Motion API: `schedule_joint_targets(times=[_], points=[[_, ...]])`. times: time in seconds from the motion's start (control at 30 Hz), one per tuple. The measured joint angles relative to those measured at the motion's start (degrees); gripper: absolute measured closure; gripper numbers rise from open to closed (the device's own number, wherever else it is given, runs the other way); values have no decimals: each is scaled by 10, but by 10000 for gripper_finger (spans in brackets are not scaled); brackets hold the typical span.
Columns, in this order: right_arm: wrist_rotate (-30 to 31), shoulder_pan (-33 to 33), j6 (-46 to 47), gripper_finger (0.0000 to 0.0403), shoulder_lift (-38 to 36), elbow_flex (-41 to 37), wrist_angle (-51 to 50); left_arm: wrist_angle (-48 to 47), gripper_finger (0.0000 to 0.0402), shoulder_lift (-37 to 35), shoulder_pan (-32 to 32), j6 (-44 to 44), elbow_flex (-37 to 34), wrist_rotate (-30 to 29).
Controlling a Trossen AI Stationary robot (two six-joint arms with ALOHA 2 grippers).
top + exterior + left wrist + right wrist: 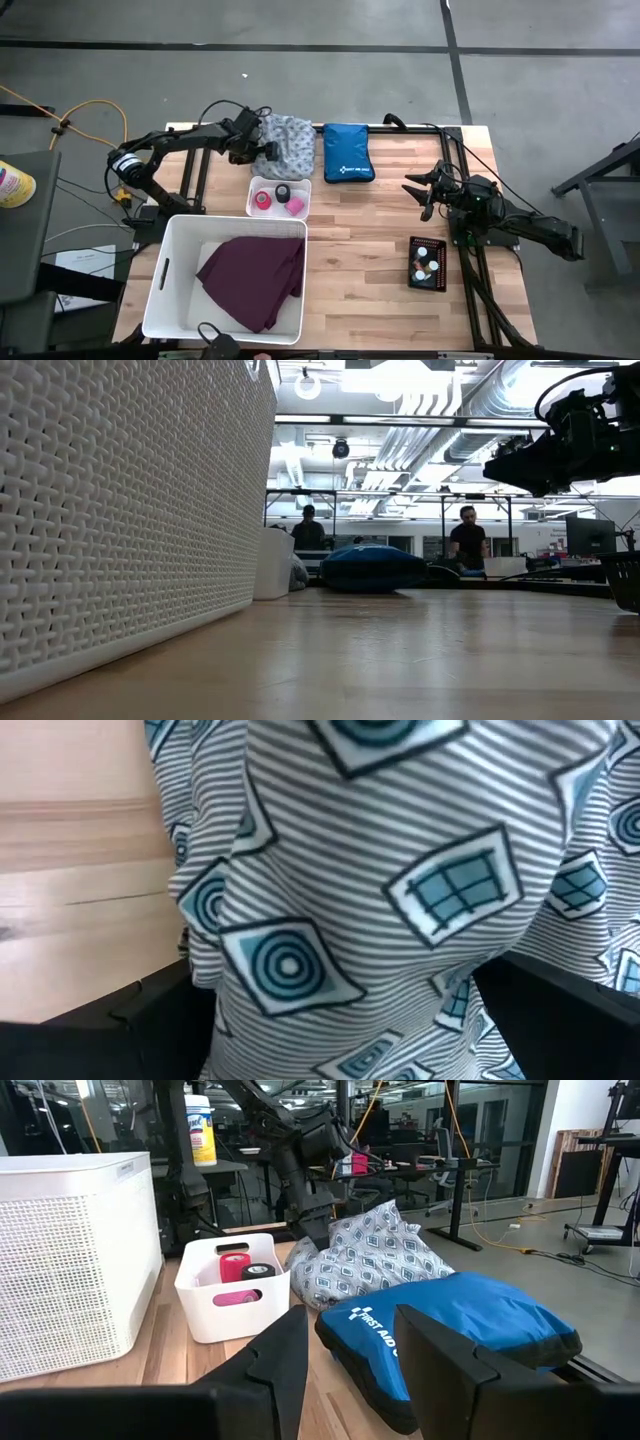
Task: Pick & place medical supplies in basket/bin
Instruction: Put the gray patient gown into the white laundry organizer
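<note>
Item in hand: grey-white patterned cloth (288, 140), bunched at the table's far edge, just beside the blue first-aid pouch (347, 152) and behind the small white tray (252, 199) holding pink and black tape rolls (278, 197). Left gripper (262, 150) is at the cloth's near-left edge, fingers spread wide to either side of a fold; the left wrist view shows fabric filling the gap, not yet pinched.
Right gripper (428, 196): idle above bare table right of the pouch, fingers partly parted, holding nothing.
Already placed: purple cloth (252, 279) lying in the large white basket (180, 232).
Outstanding: tape rolls in the tray; white-capped vials (427, 265) in the small black crate (413, 273) near the right arm's base.
Step judged: grasp of the patterned cloth. Next move calls for closing on a thick fold, lifting clear of tray and pouch, then carrying toward the basket without trailing a corner over the tape rolls
</note>
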Motion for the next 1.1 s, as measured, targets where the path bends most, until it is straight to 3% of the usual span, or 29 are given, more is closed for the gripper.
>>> schedule_joint_targets(times=[0.23,0.47,0.97,1.1], points=[[0,0,0,265,0,0,0,2,6,0,0,-49,0,45],[0,0,0,265,0,0,0,-12,6,-6,0,-41,0,89],[0,0,0,265,0,0,0,-35,6,-15,-19,34,1,5],[0,0,0,265,0,0,0,-34,6,-25,-34,56,1,-51]])
